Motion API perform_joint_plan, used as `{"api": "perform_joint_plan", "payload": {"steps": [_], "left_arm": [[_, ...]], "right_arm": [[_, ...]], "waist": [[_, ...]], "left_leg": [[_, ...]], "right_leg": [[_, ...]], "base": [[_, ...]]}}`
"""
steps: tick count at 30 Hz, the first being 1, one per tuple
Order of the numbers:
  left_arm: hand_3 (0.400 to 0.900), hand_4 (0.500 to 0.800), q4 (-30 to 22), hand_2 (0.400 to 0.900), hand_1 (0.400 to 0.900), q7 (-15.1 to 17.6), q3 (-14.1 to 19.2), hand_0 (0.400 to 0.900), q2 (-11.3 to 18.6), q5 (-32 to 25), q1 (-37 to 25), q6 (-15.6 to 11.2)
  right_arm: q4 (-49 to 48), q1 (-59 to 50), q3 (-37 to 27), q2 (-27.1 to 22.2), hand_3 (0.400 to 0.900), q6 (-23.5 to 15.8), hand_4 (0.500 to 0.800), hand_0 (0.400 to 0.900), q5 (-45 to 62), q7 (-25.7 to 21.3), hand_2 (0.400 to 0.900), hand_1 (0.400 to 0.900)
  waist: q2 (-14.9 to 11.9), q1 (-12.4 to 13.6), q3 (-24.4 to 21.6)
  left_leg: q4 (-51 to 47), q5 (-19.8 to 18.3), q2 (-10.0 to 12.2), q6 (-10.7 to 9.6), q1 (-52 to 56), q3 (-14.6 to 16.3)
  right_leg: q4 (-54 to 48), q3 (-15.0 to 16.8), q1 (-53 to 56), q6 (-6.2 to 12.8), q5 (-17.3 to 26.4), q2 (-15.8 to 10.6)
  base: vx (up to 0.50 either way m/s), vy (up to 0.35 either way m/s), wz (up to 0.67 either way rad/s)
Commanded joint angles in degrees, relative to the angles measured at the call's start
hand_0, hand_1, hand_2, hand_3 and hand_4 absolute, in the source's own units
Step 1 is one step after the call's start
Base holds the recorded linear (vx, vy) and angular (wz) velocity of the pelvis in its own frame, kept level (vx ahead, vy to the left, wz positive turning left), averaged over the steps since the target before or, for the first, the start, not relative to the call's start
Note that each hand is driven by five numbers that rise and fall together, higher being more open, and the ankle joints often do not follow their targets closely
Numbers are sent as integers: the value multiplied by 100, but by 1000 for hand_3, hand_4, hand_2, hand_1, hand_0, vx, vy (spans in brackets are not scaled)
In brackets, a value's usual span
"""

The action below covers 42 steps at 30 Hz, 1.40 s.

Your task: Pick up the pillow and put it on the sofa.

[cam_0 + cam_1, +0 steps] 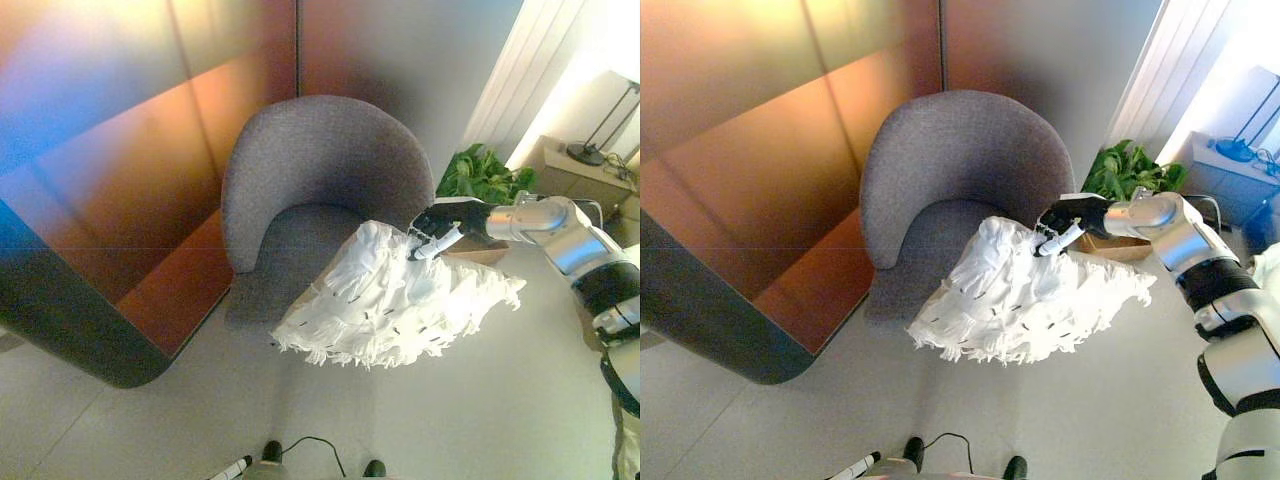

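- The fingers (1058, 238) of the right hand (1065, 222) are curled and pinch the top edge of the white shaggy pillow (1025, 295); a white fingertip shows against the fabric.
- The pillow hangs from this grip in the air, tilted, with its upper corner over the front of the seat and its lower fringe over the floor (790, 430), just beside the right front edge of the chair.
- The left hand (232, 468) shows only as a white tip at the bottom edge of the view; I cannot tell how its fingers stand.
- The step in hand is, I judge, the carrying: the pillow is already lifted but not yet on the seat.
- The next move probably calls for bringing the pillow further to the left and back, until most of it is above the cushion, then lowering it and opening the fingers.
- The sofa here is a grey round armchair (960, 170) with a curved back; its seat is free.
- Around it there are a pale smooth floor, a brown panelled wall (150, 150), a green potted plant (1130, 170) behind the arm, a light curtain (530, 70) and a low cabinet with a lamp (600, 140) at the far right.
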Motion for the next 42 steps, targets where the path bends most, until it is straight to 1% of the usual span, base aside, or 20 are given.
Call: {"api": "perform_joint_plan", "payload": {"steps": [1, 4, 7, 9, 13, 15, 17, 20, 21, 22, 23, 26, 28, 31, 33, 37, 40, 42], "left_arm": [[900, 800, 535, 900, 900, 54, -461, 900, 48, 263, 137, 262], [900, 800, 535, 900, 900, 77, -505, 900, 39, 157, 126, 294], [900, 800, 567, 900, 900, 152, -585, 900, 7, 11, 150, 239], [900, 800, 576, 900, 900, 163, -596, 900, 24, -26, 152, 247], [900, 800, 556, 900, 900, 253, -694, 900, 64, -150, 182, 178], [900, 800, 549, 900, 900, 243, -705, 900, 117, -164, 187, 167], [900, 800, 534, 900, 900, 196, -713, 900, 169, -196, 186, 142], [900, 800, 460, 900, 900, 71, -740, 900, 243, -262, 170, 120], [900, 800, 453, 900, 900, 50, -735, 900, 248, -269, 164, 104], [900, 800, 435, 900, 900, 39, -751, 900, 241, -304, 160, 80], [900, 800, 390, 900, 900, 55, -779, 900, 217, -340, 177, 49], [900, 800, 329, 900, 900, -35, -805, 900, 263, -389, 182, 20], [900, 800, 277, 900, 900, -45, -842, 900, 263, -408, 163, 40], [900, 800, 240, 900, 900, -131, -869, 900, 303, -409, 158, 71], [900, 800, 176, 900, 900, -227, -920, 900, 331, -455, 148, 86], [900, 800, 112, 900, 900, -260, -965, 900, 314, -521, 142, 105], [900, 800, 78, 900, 900, -242, -973, 900, 309, -549, 154, 113], [900, 800, 78, 900, 900, -286, -983, 900, 323, -554, 165, 114]], "right_arm": [[535, -1993, -171, 116, 400, 150, 500, 400, 783, -746, 400, 400], [904, -2099, -244, 225, 400, 421, 500, 400, 927, -1095, 400, 400], [1513, -2226, -367, 235, 400, 468, 500, 400, 1118, -1458, 400, 400], [1807, -2322, -442, 196, 400, 525, 500, 400, 1162, -1616, 400, 400], [2404, -2609, -361, 63, 400, 535, 500, 400, 1372, -2018, 400, 400], [2592, -2747, -291, -41, 400, 579, 500, 400, 1457, -2249, 400, 400], [2762, -2908, -184, -149, 400, 633, 500, 400, 1493, -2358, 400, 400], [3044, -3160, -14, -351, 400, 717, 500, 400, 1584, -2650, 400, 400], [3088, -3209, 7, -408, 400, 823, 500, 400, 1574, -2766, 400, 400], [3156, -3279, 49, -485, 400, 1009, 500, 400, 1552, -2984, 400, 400], [3190, -3293, 78, -532, 900, 1034, 800, 900, 1611, -3103, 900, 900], [3303, -3400, 125, -707, 900, 1145, 800, 900, 1612, -3106, 900, 900], [3375, -3416, 167, -790, 900, 1062, 800, 900, 1530, -3103, 900, 900], [3394, -3487, 230, -845, 900, 1031, 800, 900, 1506, -3048, 900, 900], [3399, -3494, 257, -856, 900, 990, 800, 900, 1455, -3113, 900, 900], [3405, -3485, 310, -910, 900, 838, 800, 900, 1336, -2958, 900, 900], [3410, -3443, 322, -945, 900, 812, 800, 900, 1252, -2898, 900, 900], [3414, -3421, 335, -959, 900, 802, 800, 900, 1205, -2821, 900, 900]], "waist": [[-390, 250, -233], [-422, 338, -195], [-435, 455, -142], [-437, 527, -116], [-436, 719, -9], [-437, 794, 46], [-430, 842, 112], [-393, 933, 261], [-386, 945, 288], [-373, 955, 324], [-366, 971, 359], [-323, 987, 429], [-277, 983, 473], [-235, 971, 503], [-192, 947, 547], [-151, 893, 559], [-131, 853, 538], [-111, 831, 523]], "left_leg": [[-38, -419, -276, 13, 124, 162], [-38, -402, -268, 24, 83, 100], [-38, -390, -265, 31, 34, -7], [-38, -378, -270, 31, -10, -82], [-38, -326, -281, 32, -166, -272], [-38, -300, -284, 30, -271, -350], [-38, -281, -280, 27, -361, -408], [-38, -267, -262, 15, -502, -479], [-38, -264, -260, 12, -539, -498], [-38, -250, -257, 9, -592, -517], [-38, -249, -257, 11, -633, -543], [-38, -225, -242, -7, -740, -580], [-38, -223, -244, -12, -789, -600], [-38, -217, -232, -18, -825, -579], [-38, -210, -220, -25, -859, -556], [-38, -207, -206, -40, -866, -514], [-38, -216, -192, -48, -834, -480], [-38, -216, -196, -49, -829, -471]], "right_leg": [[-2, -371, 559, 258, -375, 22], [-2, -401, 549, 263, -366, 28], [-2, -459, 553, 270, -377, 39], [-2, -505, 546, 268, -388, 44], [-2, -611, 496, 265, -404, 50], [-2, -651, 439, 263, -411, 55], [-2, -668, 374, 257, -415, 60], [-2, -668, 278, 243, -430, 82], [-2, -670, 247, 240, -434, 83], [-2, -670, 210, 237, -435, 85], [-2, -659, 179, 240, -439, 89], [-2, -674, 91, 225, -452, 88], [-2, -675, 29, 216, -463, 81], [-2, -666, -18, 204, -470, 76], [-2, -635, -65, 198, -466, 70], [-2, -596, -102, 190, -472, 62], [-2, -573, -95, 182, -483, 56], [-2, -547, -108, 183, -487, 51]], "base": [[78, 23, 9], [56, 11, 15], [56, -1, 23], [52, -5, 25], [32, -17, 25], [6, -23, 21], [-22, -32, 14], [-43, -45, 9], [-54, -36, 7], [-46, -35, 4], [-41, -35, 2], [-46, -26, -2], [-37, -3, -4], [-31, 0, -7], [-47, -13, -12], [-25, -3, -12], [4, 0, -7], [-13, 6, -5]]}}
